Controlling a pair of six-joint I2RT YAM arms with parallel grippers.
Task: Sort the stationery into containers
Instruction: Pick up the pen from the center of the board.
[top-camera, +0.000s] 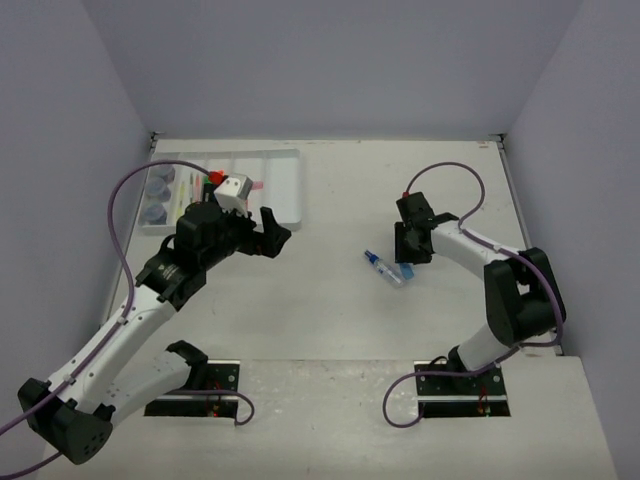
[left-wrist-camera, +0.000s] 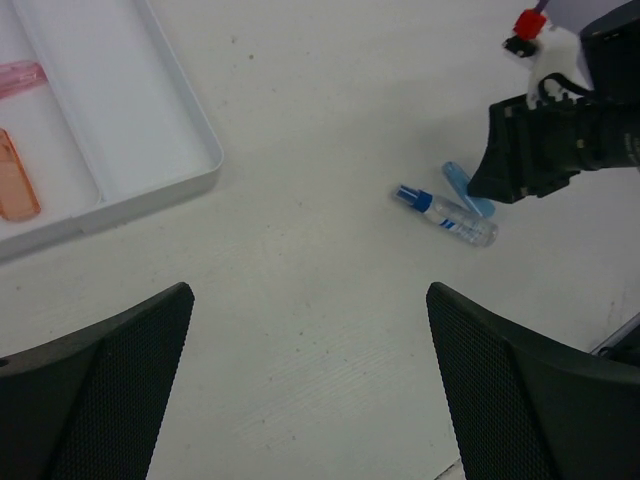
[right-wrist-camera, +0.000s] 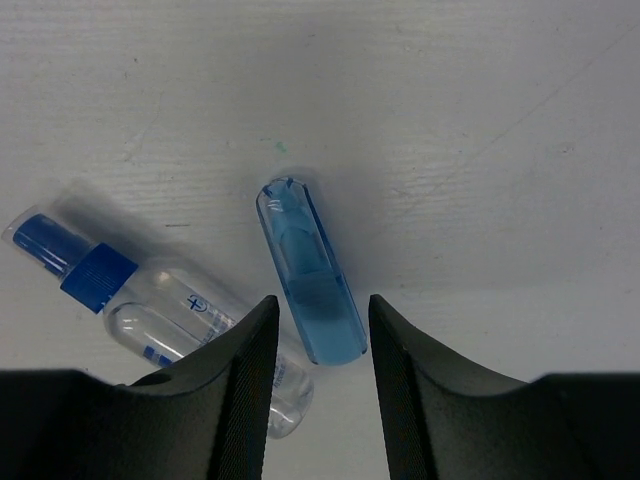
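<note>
Hovering off the right edge of the white tray (top-camera: 291, 190), the left gripper (top-camera: 270, 235) gapes empty. On the table (top-camera: 330, 325) beside the glue bottle (right-wrist-camera: 170, 320) lies the blue eraser (right-wrist-camera: 312, 275) (light, stiff, probably slick); the right gripper (right-wrist-camera: 322, 312) straddles its long sides, pinching or not I cannot tell.

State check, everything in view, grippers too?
left gripper: open, holding nothing.
right gripper: fingers either side of the blue eraser; can't tell if clamped.
blue eraser: flat on the table.
glue bottle: on its side, capped, beside the blue eraser.
pink eraser: lying in the tray.
orange eraser: lying in the tray.
</note>
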